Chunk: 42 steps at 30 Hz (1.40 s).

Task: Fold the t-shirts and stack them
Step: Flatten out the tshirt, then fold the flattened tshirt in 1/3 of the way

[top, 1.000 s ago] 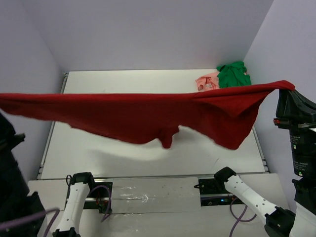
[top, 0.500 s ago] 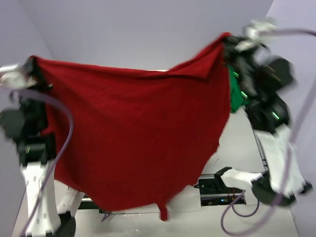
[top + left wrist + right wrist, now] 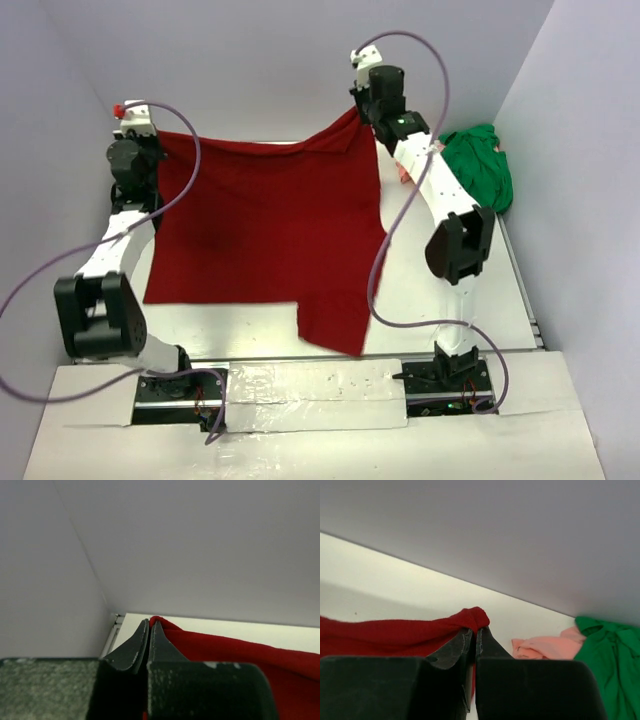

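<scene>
Maroon t-shirt (image 3: 265, 230) spread wide, green t-shirt (image 3: 478, 165) and pink t-shirt (image 3: 545, 646) crumpled far right

The maroon t-shirt (image 3: 265, 225) is soft, matt cloth with a fine knit grain. Beside it, the green t-shirt (image 3: 480, 165) and the salmon-pink t-shirt (image 3: 545, 647) are matt cloth too. The table (image 3: 440, 290) under it looks smooth and matt white. The right gripper (image 3: 474, 630) pinching its corner is grainy, matt black plastic.

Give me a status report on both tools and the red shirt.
Left tool shut on maroon shirt corner, right tool shut on the other. Shirt spread over table. Green shirt and pink shirt bunched far right, touching.
</scene>
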Available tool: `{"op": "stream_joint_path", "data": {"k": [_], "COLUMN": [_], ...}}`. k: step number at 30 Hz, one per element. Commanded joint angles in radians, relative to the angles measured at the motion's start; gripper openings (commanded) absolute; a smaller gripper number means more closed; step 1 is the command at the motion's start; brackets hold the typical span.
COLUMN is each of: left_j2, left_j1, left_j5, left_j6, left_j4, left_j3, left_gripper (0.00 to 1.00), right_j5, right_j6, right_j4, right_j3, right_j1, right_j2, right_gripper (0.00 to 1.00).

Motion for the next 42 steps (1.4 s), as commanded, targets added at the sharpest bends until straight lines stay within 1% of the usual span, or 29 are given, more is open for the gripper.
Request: {"op": "stream_joint_path", "data": {"k": [1,2,6,15,19,25,32,38,42], "left_j2": [0.076,0.096,0.217,0.392,0.426,0.484,0.542,0.569,0.602], "left_j1": [0.009,0.009,0.009,0.009,0.009,0.022,0.058,0.088,0.106], "left_j5": [0.005,0.007,0.016,0.007,-0.012,-0.035,-0.044,-0.032,-0.028], "left_j6": [0.012,0.014,0.017,0.035,0.054,0.08,0.071,0.09,0.095], "left_j4": [0.215,0.247,0.288,0.396,0.451,0.482,0.486,0.489,0.492], "left_j3": [0.001,-0.002,0.014,0.027,0.021,0.031,0.064,0.089,0.147], "left_gripper": [0.0,0.0,0.0,0.0,0.0,0.0,0.0,0.0,0.0], "right_j5": [-0.011,-0.014,-0.013,-0.022,-0.02,-0.028,-0.043,-0.047,-0.048], "right_j6": [-0.026,-0.027,-0.038,-0.061,-0.069,-0.059,-0.033,-0.038,-0.013], "right_j4": [0.071,0.078,0.098,0.106,0.109,0.112,0.094,0.101,0.123], "right_j3": [0.09,0.088,0.09,0.132,0.123,0.131,0.16,0.108,0.096], "right_j1": [-0.013,-0.018,-0.019,-0.021,-0.025,-0.047,-0.1,-0.123,-0.137], "right_j2": [0.027,0.045,0.122,0.234,0.254,0.292,0.318,0.298,0.295], "right_gripper": [0.0,0.0,0.0,0.0,0.0,0.0,0.0,0.0,0.0]}}
